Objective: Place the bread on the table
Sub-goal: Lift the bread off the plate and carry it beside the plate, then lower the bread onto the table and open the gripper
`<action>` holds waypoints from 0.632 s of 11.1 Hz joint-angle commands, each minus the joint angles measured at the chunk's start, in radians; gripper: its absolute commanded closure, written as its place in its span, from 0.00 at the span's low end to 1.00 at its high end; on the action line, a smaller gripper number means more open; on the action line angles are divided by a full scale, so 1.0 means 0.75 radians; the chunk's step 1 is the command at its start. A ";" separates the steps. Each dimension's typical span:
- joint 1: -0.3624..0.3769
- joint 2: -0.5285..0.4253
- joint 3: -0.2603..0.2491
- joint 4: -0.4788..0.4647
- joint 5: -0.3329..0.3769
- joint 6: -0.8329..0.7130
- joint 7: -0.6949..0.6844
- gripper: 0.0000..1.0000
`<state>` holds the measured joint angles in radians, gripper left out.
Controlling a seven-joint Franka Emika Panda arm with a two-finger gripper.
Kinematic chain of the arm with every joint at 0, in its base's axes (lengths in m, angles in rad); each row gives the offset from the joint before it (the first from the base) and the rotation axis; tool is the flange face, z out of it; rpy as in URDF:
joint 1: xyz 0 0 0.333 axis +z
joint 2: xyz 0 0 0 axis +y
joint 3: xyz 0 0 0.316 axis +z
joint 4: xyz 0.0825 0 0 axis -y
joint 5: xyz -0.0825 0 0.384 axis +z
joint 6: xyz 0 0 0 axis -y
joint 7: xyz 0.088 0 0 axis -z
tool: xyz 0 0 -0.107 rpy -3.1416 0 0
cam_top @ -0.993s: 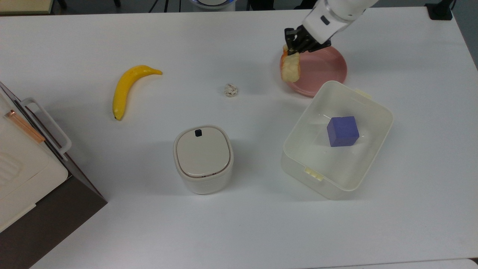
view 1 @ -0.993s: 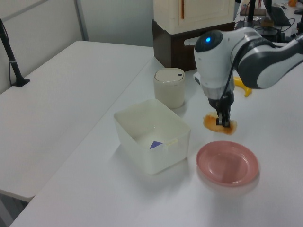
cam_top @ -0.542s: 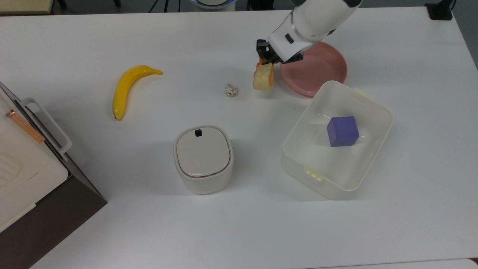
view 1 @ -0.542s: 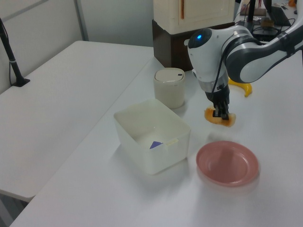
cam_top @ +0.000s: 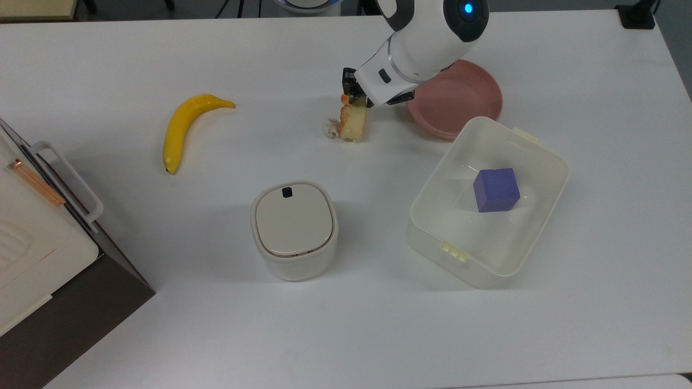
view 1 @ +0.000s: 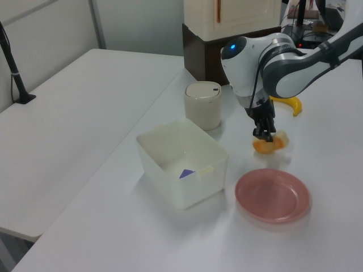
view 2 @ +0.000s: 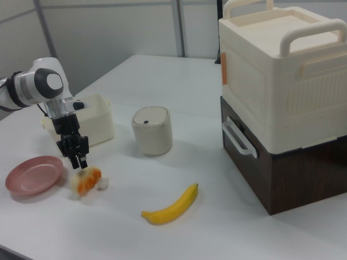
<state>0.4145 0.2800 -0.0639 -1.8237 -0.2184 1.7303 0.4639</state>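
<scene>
The bread (cam_top: 352, 123), pale yellow with an orange-brown edge, hangs from its upper end in my gripper (cam_top: 354, 99), which is opening to release it. It is low over the white table (cam_top: 346, 335), left of the pink plate (cam_top: 459, 100) in the top view. Its lower end sits right beside the small paper ball (cam_top: 329, 130). In the left view the bread (view 1: 267, 145) is under the gripper (view 1: 264, 135), beyond the plate (view 1: 272, 195). The right view has the gripper (view 2: 79, 161) just above the bread (view 2: 84, 181). I cannot tell if the bread touches the table.
A translucent bin (cam_top: 546, 156) holding a blue cube (cam_top: 496, 189) stands below the plate in the top view. A lidded cream container (cam_top: 294, 229) sits mid-table, and a banana (cam_top: 186, 127) lies to the top view's left. A large cream box on a brown stand (view 2: 276, 92) fills one corner.
My gripper has carried the bread off the pink plate and leftward in the top view, lowering it toward the table beside the paper ball.
</scene>
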 commanded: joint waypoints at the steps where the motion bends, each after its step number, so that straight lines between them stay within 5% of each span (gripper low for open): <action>1: 0.018 -0.017 -0.001 -0.015 -0.024 -0.010 -0.011 0.00; 4: -0.006 -0.038 -0.001 0.006 -0.024 -0.006 -0.011 0.00; 7: -0.172 -0.203 -0.003 0.049 0.033 0.000 -0.019 0.00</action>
<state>0.3722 0.2524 -0.0639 -1.7839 -0.2195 1.7307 0.4639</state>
